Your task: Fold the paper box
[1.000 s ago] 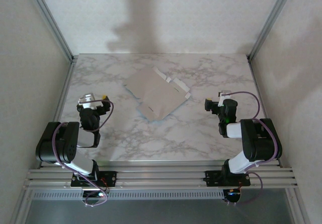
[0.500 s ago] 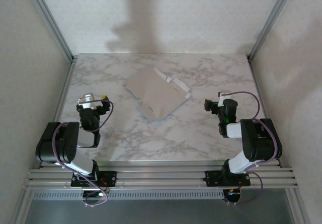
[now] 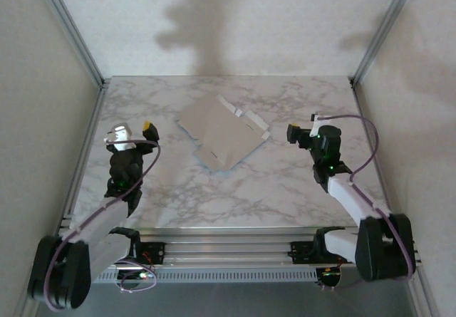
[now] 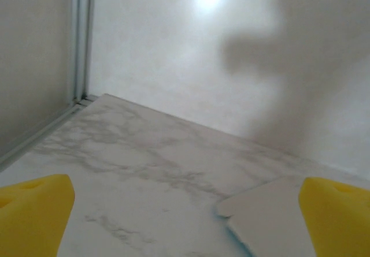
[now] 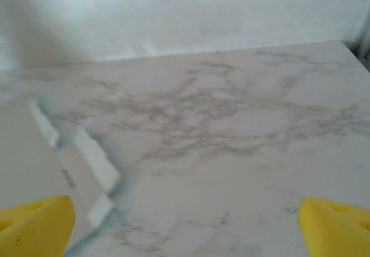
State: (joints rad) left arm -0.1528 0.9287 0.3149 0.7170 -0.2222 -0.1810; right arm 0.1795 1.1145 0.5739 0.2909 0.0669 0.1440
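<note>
1. One paper box (image 3: pixel 221 137) lay flat on the marble-patterned worktop (image 3: pixel 285 189) with its pale grey-white face up. A thin turquoise-blue line showed along its near edges.
2. The paper box sat rotated, with one corner pointing toward the arm bases.
3. Three small white tabs (image 5: pixel 92 156) stood out along the far right edge of the paper box, as counted in the right wrist view.
4. Two arms were present, one to each side of the paper box, each carrying one tool.
5. The left tool (image 3: pixel 134 132) was positioned left of the paper box, well apart from it. Its jaws stood wide apart with nothing between them.
6. The right tool (image 3: pixel 306 126) was positioned right of the paper box, near the tabbed edge but clear of it. Its jaws also stood wide apart and gripped nothing.
7. In the left wrist view, two yellow fingertips (image 4: pixel 34 211) framed the picture. A notched corner of the paper box (image 4: pixel 272 211) lay on the worktop ahead, close to the right-hand fingertip.
8. In the right wrist view, two yellow fingertips (image 5: pixel 34 222) framed the picture. The paper box (image 5: pixel 29 159) lay ahead of the left-hand fingertip, and bare worktop extended to the right of the paper box.
</note>
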